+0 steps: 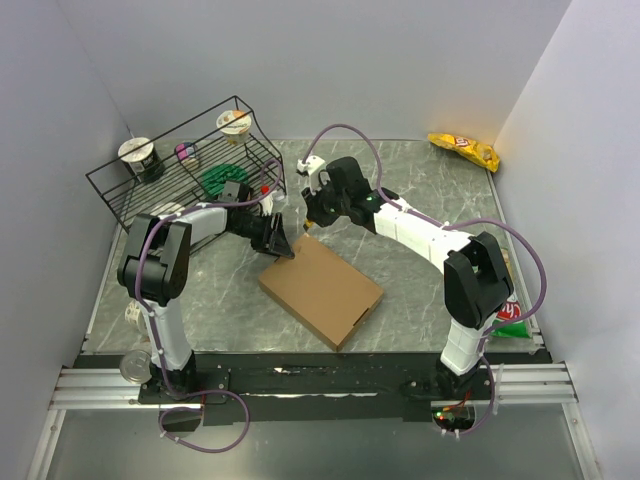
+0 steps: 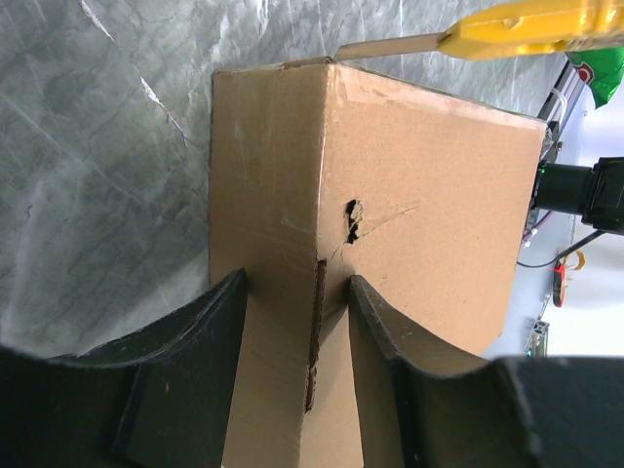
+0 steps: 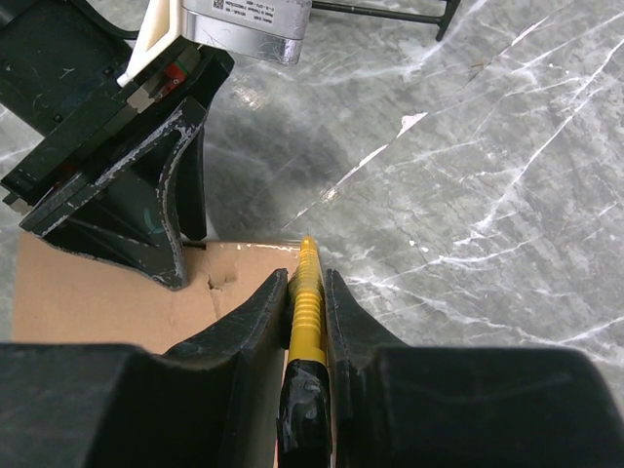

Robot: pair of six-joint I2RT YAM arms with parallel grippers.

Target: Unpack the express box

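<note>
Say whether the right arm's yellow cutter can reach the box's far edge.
Likely yes: the yellow cutter in the right gripper has its tip at the express box edge, beside the left gripper, nothing between.

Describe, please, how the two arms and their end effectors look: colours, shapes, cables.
The left arm and the right arm have white links between bulky black joints. A purple cable loops along each. The left end effector and the right end effector are black, each with two curved, tapering fingers; edges on the left one are scuffed pale.
</note>
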